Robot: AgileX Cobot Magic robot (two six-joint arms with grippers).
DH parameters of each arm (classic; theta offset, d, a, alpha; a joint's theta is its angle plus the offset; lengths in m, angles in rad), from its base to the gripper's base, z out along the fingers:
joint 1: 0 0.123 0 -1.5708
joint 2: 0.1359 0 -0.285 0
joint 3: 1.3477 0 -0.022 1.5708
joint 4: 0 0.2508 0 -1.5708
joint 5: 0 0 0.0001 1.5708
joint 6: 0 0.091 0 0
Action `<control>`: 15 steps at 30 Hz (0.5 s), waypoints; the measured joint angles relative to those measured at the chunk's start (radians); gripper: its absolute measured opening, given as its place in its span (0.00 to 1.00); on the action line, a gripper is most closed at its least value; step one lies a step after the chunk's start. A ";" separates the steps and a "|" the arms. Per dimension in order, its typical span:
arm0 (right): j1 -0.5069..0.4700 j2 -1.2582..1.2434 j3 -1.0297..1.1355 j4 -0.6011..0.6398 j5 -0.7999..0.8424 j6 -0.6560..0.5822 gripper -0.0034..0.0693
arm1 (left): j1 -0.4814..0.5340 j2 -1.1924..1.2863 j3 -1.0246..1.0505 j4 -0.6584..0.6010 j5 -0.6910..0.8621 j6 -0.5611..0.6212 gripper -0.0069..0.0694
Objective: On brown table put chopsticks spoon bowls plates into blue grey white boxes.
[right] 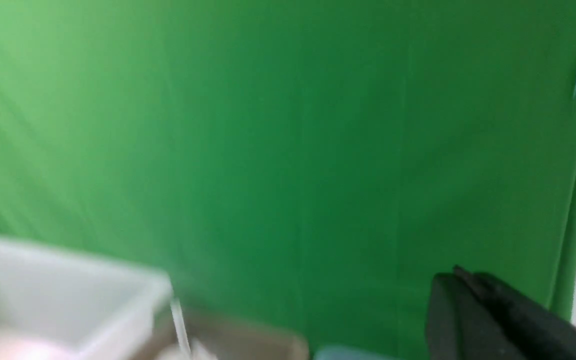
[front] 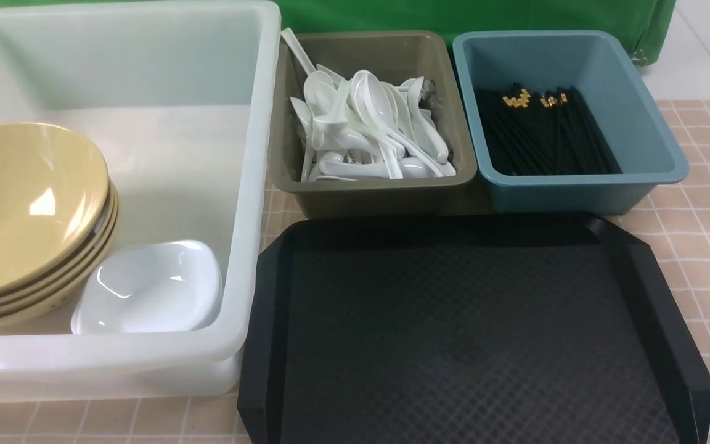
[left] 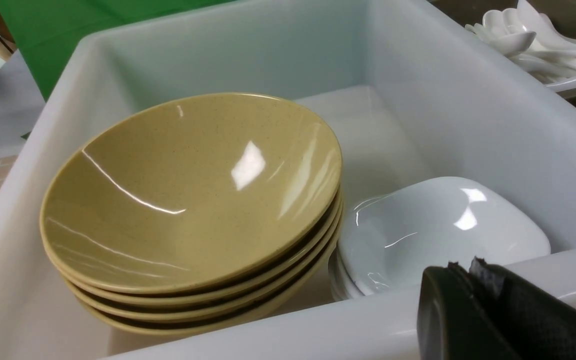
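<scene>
A stack of yellow bowls (front: pixel 22 203) (left: pixel 188 190) leans in the near left of the white box (front: pixel 256 154), with white plates (front: pixel 151 287) (left: pixel 433 230) stacked beside it. Black chopsticks (front: pixel 546 139) lie in the blue box (front: pixel 577 194). The grey box (front: pixel 379 194) holds a heap of all-white cutlery (front: pixel 367 129); many spoons are in plain view. My left gripper (left: pixel 463 267) is shut and empty in front of the white box, short of its near rim (left: pixel 318 325). My right gripper (right: pixel 460 274) is shut, empty and blurred against a green backdrop. Neither gripper shows in the front view.
A black textured tray (front: pixel 453 333) with nothing on it lies on the brown table (front: pixel 706 203) in front of the grey and blue boxes. The green backdrop (front: pixel 453 15) hangs behind the boxes.
</scene>
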 joint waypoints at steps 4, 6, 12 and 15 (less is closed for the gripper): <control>0.003 -0.326 0.252 0.000 -0.128 -0.088 0.10 | 0.000 0.000 0.000 0.000 0.000 0.000 0.09; 0.003 -0.483 0.395 0.000 -0.138 -0.113 0.10 | 0.000 0.000 0.000 0.000 0.000 0.000 0.09; 0.003 -0.587 0.679 -0.005 -0.247 0.033 0.10 | 0.000 -0.002 0.003 0.000 0.000 0.000 0.09; 0.003 -0.568 0.707 0.000 -0.226 0.077 0.10 | 0.000 -0.002 0.004 0.000 0.000 0.000 0.09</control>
